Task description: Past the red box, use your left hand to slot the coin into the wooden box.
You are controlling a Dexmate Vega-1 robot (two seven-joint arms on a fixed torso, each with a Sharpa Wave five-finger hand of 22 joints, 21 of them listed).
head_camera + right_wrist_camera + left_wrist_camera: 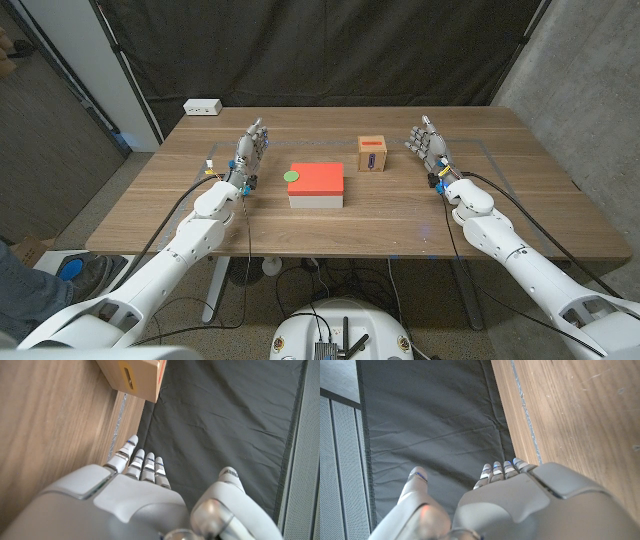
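Start of task, nothing grasped yet. Left hand [249,153] up on edge at the left of the table [200,215], fingers straight and apart, holding nothing. Right hand [428,147] likewise open and empty on the far right, waiting. Green coin [291,177] lying on the left edge of the red box [318,181] top, just beside the left hand but not touched. Wooden box [372,154] standing beyond the red box, a little to its right, slot on the near face (dark slot in a yellow patch, per right wrist view [131,376]). Next, by my reading: swing left hand inward over the coin, pinch it off the lid, then carry past the red box and align edge-on with the slot. Thin coin, so likely fiddly to lift.
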